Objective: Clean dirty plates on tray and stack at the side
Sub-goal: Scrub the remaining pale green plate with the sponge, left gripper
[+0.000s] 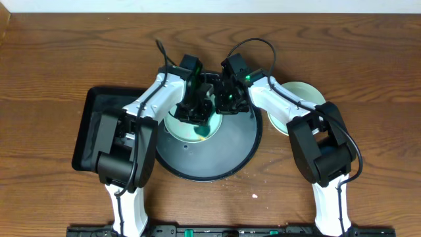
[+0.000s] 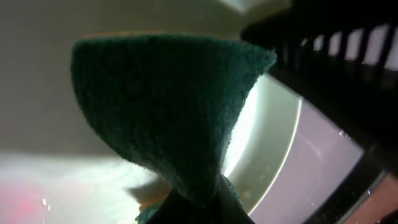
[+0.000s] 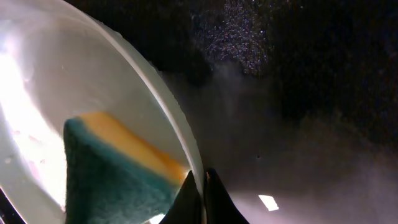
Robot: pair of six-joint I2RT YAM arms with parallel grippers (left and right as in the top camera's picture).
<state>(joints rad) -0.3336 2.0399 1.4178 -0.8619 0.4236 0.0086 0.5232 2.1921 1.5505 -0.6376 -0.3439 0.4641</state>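
Note:
A light mint plate (image 1: 179, 127) lies tilted in the round black tray (image 1: 217, 161). My left gripper (image 1: 200, 113) is shut on a green and yellow sponge (image 1: 206, 130) and presses it on the plate's face. In the left wrist view the sponge (image 2: 168, 106) fills the middle, with the plate (image 2: 267, 143) behind it. My right gripper (image 1: 225, 104) is shut on the plate's rim. In the right wrist view its fingers (image 3: 203, 186) pinch the rim of the plate (image 3: 50, 81), with the sponge (image 3: 106, 174) on the plate's face. Another pale plate (image 1: 302, 92) lies right of the tray.
A black rectangular sponge tray (image 1: 99, 128) sits to the left of the round tray. Both arms meet over the far part of the round tray. A small white speck (image 1: 255, 195) lies on the wooden table near the front.

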